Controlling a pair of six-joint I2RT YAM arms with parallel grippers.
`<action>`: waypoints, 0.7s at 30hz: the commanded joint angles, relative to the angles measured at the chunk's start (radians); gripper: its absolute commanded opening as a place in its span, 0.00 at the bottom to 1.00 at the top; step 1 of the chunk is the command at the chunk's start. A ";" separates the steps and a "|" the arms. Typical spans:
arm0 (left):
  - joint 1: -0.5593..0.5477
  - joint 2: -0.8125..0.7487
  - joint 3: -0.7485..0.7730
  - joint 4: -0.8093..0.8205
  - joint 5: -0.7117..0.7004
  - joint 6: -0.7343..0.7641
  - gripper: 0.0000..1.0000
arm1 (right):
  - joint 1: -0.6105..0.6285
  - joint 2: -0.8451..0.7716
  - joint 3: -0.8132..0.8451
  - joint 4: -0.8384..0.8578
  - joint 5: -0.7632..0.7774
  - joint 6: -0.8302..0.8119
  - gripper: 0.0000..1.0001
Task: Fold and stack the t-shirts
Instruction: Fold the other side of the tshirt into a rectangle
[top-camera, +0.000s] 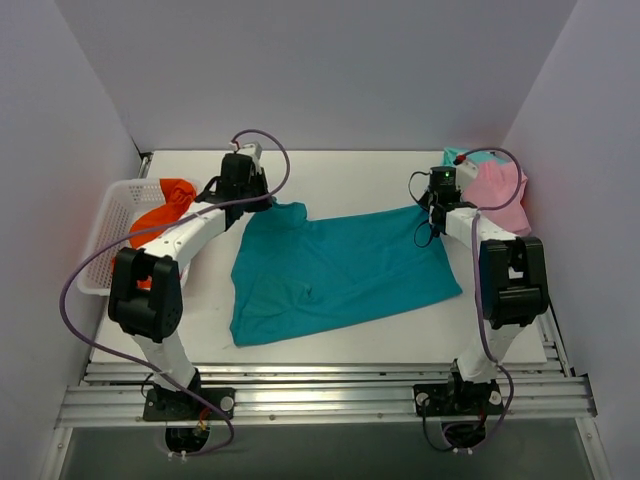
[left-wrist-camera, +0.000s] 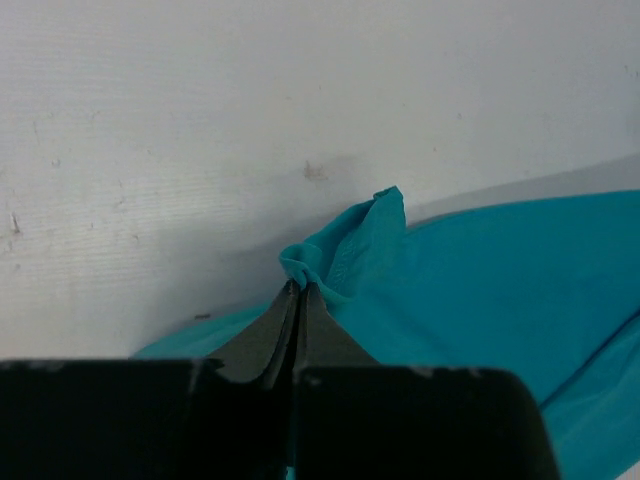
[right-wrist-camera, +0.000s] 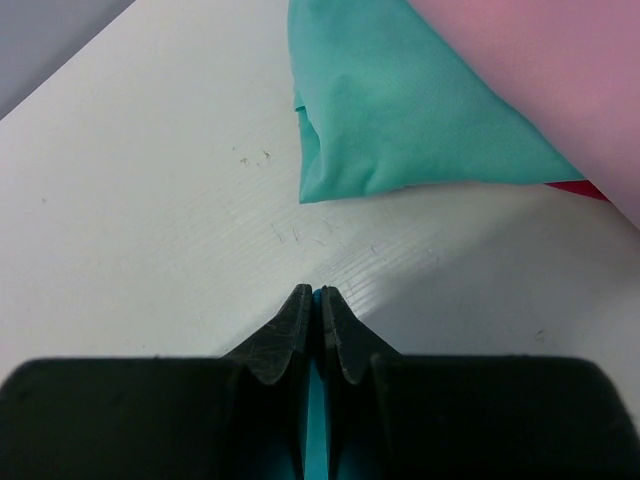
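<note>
The large teal-blue t-shirt lies spread on the white table in the top view. My left gripper is shut on its far left corner, where the pinched cloth bunches just past the fingertips. My right gripper is shut on the shirt's far right corner; a thin strip of teal cloth shows between its closed fingers. A folded pink t-shirt lies on a mint-green one at the far right. An orange t-shirt sits in the basket.
A white plastic lattice basket stands at the table's left edge. Grey walls enclose the table on three sides. A purple cable loops from each arm. A metal rail runs along the near edge.
</note>
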 joint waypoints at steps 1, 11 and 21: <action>-0.039 -0.115 -0.047 -0.037 -0.093 0.028 0.02 | -0.008 -0.050 -0.007 -0.023 0.014 -0.016 0.00; -0.114 -0.330 -0.239 -0.054 -0.186 0.012 0.02 | -0.017 -0.119 -0.093 -0.018 0.005 -0.006 0.00; -0.232 -0.540 -0.452 -0.051 -0.298 -0.030 0.02 | -0.017 -0.231 -0.262 0.000 0.023 0.017 0.00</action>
